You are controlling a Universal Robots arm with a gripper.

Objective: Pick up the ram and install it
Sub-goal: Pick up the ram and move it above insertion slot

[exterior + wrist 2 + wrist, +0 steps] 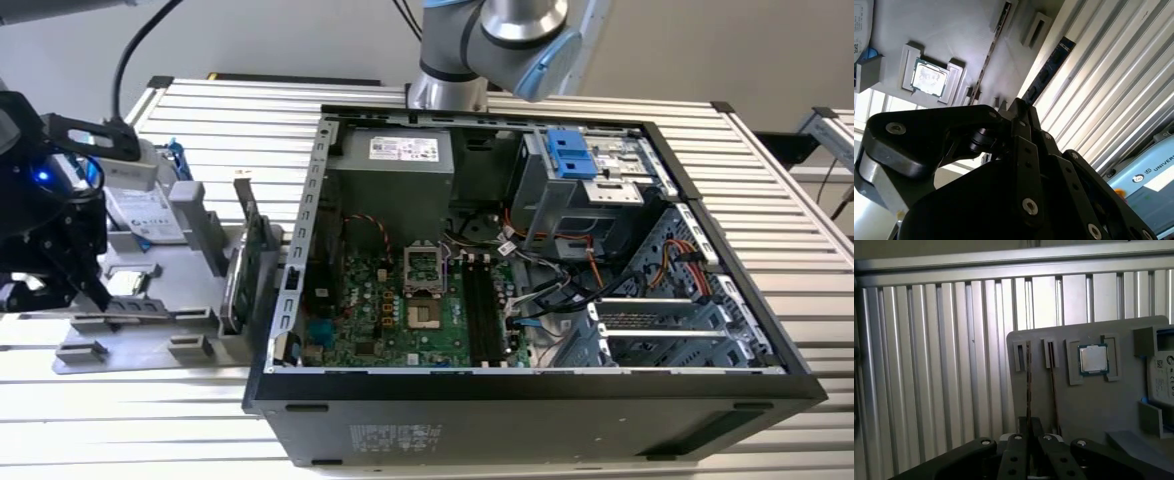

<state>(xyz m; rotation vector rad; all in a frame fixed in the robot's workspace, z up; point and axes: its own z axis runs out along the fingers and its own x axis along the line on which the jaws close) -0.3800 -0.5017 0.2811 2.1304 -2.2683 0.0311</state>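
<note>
Pincer (pixel 1028 436) drawn nearly closed, pinching the ram (pixel 1028 385), which hangs edge-on above the grey tray (pixel 1094 410). Second board (pixel 1054 385) edge-on just beside it. Beyond: processor chip (pixel 1094 360), hard drive (pixel 1161 380), ribbed worktop (pixel 944 365). Open computer case (pixel 534 400) well apart.

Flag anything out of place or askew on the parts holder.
Nothing stands out. The ram hangs straight above the grey holder, in line with the gripper, and the processor lies flat in its recess.

Ram (pixel 1028 385) out of tray (pixel 1094 415) slot
</note>
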